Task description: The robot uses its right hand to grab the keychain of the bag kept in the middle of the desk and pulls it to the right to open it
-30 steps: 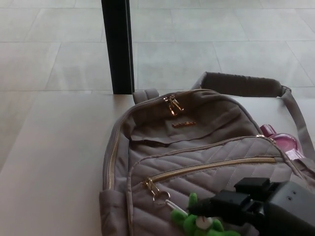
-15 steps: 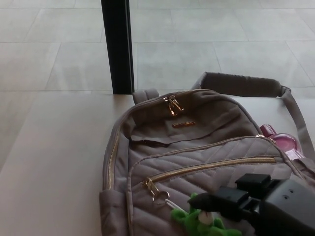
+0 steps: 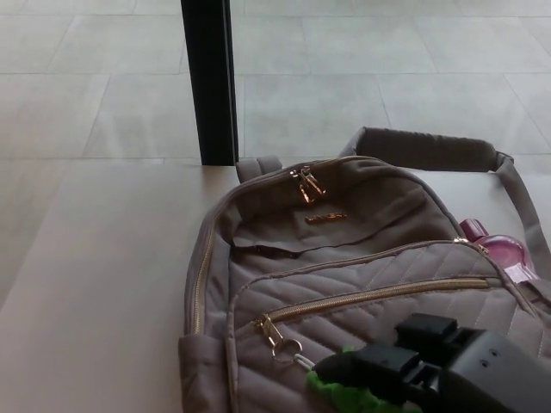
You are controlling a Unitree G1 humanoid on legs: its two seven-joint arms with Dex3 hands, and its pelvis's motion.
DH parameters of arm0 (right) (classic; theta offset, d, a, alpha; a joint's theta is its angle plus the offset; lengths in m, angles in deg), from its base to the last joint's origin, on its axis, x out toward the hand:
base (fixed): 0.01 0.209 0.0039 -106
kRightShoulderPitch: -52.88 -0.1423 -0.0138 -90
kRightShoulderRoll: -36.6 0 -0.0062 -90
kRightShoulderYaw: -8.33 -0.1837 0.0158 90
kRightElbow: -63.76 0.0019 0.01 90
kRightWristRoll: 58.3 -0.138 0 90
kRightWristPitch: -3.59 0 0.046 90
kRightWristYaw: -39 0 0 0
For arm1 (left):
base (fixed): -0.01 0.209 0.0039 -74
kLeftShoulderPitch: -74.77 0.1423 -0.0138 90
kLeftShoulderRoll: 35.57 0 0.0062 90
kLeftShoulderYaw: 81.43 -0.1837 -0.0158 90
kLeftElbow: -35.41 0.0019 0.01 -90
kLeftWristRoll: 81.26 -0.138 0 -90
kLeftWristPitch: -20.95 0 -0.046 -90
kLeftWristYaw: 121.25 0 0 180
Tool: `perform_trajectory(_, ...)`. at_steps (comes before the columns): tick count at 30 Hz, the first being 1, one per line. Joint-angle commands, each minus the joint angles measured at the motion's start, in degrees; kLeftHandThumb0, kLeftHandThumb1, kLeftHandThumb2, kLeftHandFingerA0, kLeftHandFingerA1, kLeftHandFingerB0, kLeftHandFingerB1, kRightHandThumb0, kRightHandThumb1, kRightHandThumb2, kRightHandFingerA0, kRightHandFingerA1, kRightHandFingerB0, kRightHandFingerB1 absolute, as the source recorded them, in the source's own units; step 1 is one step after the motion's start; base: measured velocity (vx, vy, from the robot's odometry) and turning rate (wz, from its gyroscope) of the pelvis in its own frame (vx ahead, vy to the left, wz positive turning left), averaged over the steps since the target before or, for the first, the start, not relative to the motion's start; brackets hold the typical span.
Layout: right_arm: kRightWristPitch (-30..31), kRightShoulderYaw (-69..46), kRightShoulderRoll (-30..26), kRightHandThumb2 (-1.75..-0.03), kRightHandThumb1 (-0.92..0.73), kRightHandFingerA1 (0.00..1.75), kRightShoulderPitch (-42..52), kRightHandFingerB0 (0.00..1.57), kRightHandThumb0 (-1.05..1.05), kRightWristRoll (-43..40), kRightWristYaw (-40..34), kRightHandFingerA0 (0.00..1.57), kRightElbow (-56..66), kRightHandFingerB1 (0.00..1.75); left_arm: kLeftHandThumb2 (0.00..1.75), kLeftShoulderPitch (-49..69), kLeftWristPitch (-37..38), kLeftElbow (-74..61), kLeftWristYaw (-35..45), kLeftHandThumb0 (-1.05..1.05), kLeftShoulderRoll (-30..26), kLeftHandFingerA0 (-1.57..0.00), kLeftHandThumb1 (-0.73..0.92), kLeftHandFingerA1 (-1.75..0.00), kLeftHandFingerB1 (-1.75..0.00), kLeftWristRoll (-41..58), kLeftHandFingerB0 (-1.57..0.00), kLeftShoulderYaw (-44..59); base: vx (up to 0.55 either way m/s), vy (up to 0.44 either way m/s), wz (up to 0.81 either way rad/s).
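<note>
A taupe quilted backpack (image 3: pixel 344 249) lies on the desk with its front pocket's gold zipper (image 3: pixel 379 295) closed. The zipper's pull and ring (image 3: pixel 280 340) sit at the left end of the zip. A green plush keychain (image 3: pixel 344 397) hangs from that ring at the bottom edge of the picture. My right hand (image 3: pixel 430 374) comes in from the lower right and lies over most of the keychain, hiding it. Whether the hand has closed on the keychain is hidden. My left hand does not show.
A black post (image 3: pixel 211 82) stands behind the desk's (image 3: pixel 103 284) far edge. The bag's padded strap (image 3: pixel 426 148) lies at the back right. A pink bottle top (image 3: pixel 495 249) pokes from the bag's right side pocket. Tiled floor lies beyond.
My right hand has slid left and down over the green keychain, covering more of it. The whole picture has shifted slightly, so the camera moved. The zipper stays closed.
</note>
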Motion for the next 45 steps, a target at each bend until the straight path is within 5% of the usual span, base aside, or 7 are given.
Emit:
perform_trajectory(1,-1.41,-2.26,-1.71,-0.6,-0.65,0.89,1.59,0.43,-0.73,4.94,-2.44,0.87,-4.55,0.39,0.63,0.46,2.67,0.21,-0.5,-0.65,-0.95,-0.62,0.76,-0.57,-0.46,-1.45,-0.66,-1.31,0.0,0.0,0.0)
perform_trajectory(2,-1.21,-2.66,-1.49,-0.91,-0.52,0.94,1.6,0.37,-0.73,5.38,-2.56,0.88,-4.76,0.52,0.63,0.66,3.09,-0.03,-0.51,-0.65,-1.1,-0.62,0.77,-0.56,-0.45,-1.74,-0.63,-1.82,0.0,0.0,0.0)
perform_trajectory(14,-5.41,-1.91,1.22,-0.67,-0.81,1.73,0.79,0.58,-0.34,7.06,-9.59,0.89,-8.65,0.5,0.63,0.99,3.66,0.31,1.21,-0.64,-0.94,-0.61,0.78,-0.55,-0.45,-0.15,-0.61,-1.08,0.0,0.0,0.0)
perform_trajectory(36,-3.93,-2.91,3.05,-1.2,-0.43,1.5,1.97,0.99,-0.38,2.33,-8.54,1.35,-6.5,1.28,0.69,1.5,6.16,0.21,4.57,-0.78,-0.21,-0.53,0.92,-0.5,-0.44,0.57,-0.51,0.37,0.0,0.0,0.0)
perform_trajectory(40,-5.09,-3.63,3.62,-1.31,-0.39,1.75,1.47,0.9,-0.3,0.54,-9.55,1.1,-7.35,1.47,0.7,1.61,6.72,0.32,4.19,-0.82,-0.11,-0.54,0.92,-0.52,-0.44,0.11,-0.53,-0.09,0.0,0.0,0.0)
perform_trajectory(41,-5.33,-3.72,3.89,-1.35,-0.36,1.75,1.17,0.89,-0.31,0.19,-9.89,1.06,-7.7,1.5,1.09,1.57,6.51,0.23,4.74,-0.81,0.1,-0.49,0.72,-0.61,-0.56,0.96,-0.49,0.59,0.0,0.0,0.0)
perform_trajectory(45,-5.52,-3.97,4.83,-1.35,-0.38,1.75,0.42,0.81,-0.31,-0.84,-10.3,1.05,-8.17,1.6,0.71,1.33,6.05,0.52,4.58,-0.79,0.24,-0.55,0.92,-0.54,-0.45,1.14,-0.54,0.94,0.0,0.0,0.0)
